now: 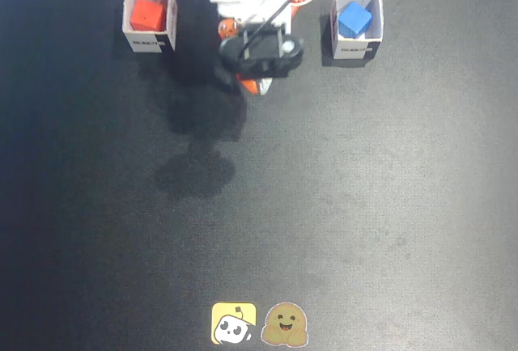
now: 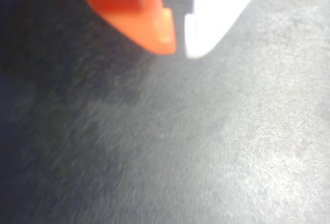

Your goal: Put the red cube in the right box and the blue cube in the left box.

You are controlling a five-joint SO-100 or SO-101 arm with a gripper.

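Observation:
In the fixed view the red cube [image 1: 147, 14] lies inside the white box [image 1: 129, 7] at the upper left. The blue cube [image 1: 354, 19] lies inside the white box [image 1: 378, 13] at the upper right. My arm is folded back between the two boxes, with the gripper [image 1: 252, 86] pointing down at the mat, apart from both boxes. In the wrist view the gripper [image 2: 179, 46] is shut and empty, its orange finger [image 2: 154, 28] and white finger [image 2: 206, 33] tips nearly touching above bare dark mat. Neither cube shows in the wrist view.
A dark mat [image 1: 364, 205] covers the table. Two small stickers, a yellow one [image 1: 234, 323] and a brown smiling one [image 1: 285, 324], lie at the front edge. The arm's shadow falls on the mat below the gripper.

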